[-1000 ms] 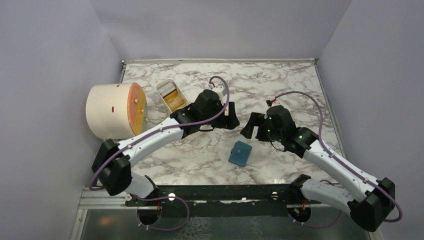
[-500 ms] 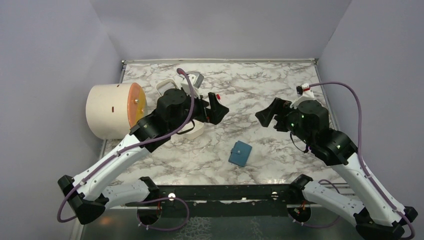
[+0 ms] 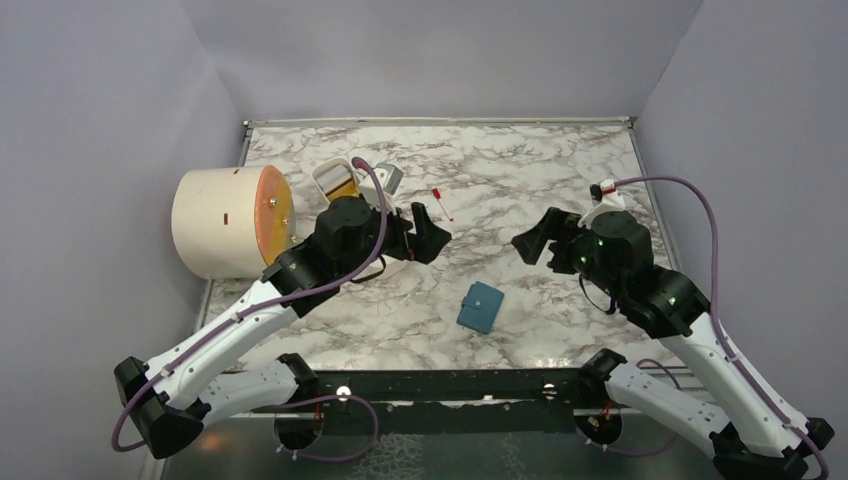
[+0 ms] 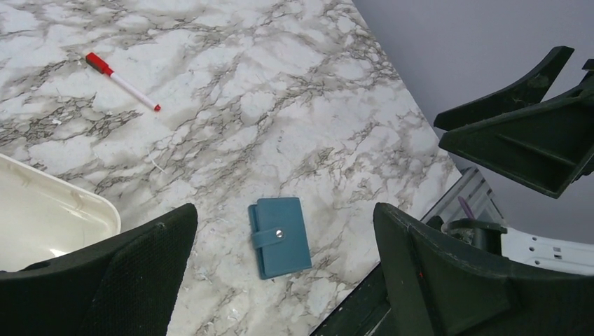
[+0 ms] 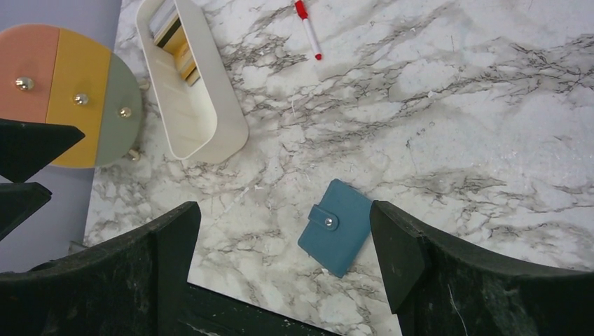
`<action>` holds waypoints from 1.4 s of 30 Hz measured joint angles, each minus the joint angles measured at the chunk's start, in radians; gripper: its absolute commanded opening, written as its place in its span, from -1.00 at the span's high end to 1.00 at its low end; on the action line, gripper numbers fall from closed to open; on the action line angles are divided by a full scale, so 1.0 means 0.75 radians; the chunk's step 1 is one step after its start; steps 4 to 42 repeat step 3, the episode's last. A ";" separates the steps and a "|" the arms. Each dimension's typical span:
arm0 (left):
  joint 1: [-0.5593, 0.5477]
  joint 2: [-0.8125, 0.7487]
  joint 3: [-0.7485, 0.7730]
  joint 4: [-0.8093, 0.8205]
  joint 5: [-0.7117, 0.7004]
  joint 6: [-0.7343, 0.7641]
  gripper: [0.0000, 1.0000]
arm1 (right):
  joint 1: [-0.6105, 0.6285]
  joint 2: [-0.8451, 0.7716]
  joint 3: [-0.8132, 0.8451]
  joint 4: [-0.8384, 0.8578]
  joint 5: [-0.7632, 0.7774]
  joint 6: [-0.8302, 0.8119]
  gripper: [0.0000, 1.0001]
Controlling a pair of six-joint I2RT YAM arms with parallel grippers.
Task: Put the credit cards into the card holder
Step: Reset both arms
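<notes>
The teal-blue card holder (image 3: pixel 480 307) lies closed and snapped on the marble near the front edge. It also shows in the left wrist view (image 4: pixel 280 236) and the right wrist view (image 5: pixel 336 227). The credit cards stand in the far end of the white oval tray (image 5: pixel 210 133): a yellow-orange one (image 5: pixel 184 59) and a dark grey one with a pale band (image 5: pixel 164 21). My left gripper (image 3: pixel 428 232) (image 4: pixel 284 211) is open and empty, held high to the holder's upper left. My right gripper (image 3: pixel 530 241) (image 5: pixel 281 210) is open and empty, held high to its upper right.
A cream cylinder (image 3: pixel 225 222) with an orange round face lies at the far left. The white tray (image 3: pixel 325 170) sits beside it, partly hidden by my left arm. A red-capped pen (image 3: pixel 441 203) lies on the marble behind the grippers. Grey walls enclose the table.
Both arms have lifted and pulled apart. The left gripper drew back toward the tray side, the right one toward the right. The pen has come into view.
</notes>
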 measured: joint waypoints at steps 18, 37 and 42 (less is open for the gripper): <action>0.000 -0.007 -0.012 0.012 -0.002 -0.006 -0.99 | 0.000 -0.003 -0.003 0.000 -0.002 0.009 -0.83; 0.000 -0.007 -0.012 0.012 -0.002 -0.006 -0.99 | 0.000 -0.003 -0.003 0.000 -0.002 0.009 -0.83; 0.000 -0.007 -0.012 0.012 -0.002 -0.006 -0.99 | 0.000 -0.003 -0.003 0.000 -0.002 0.009 -0.83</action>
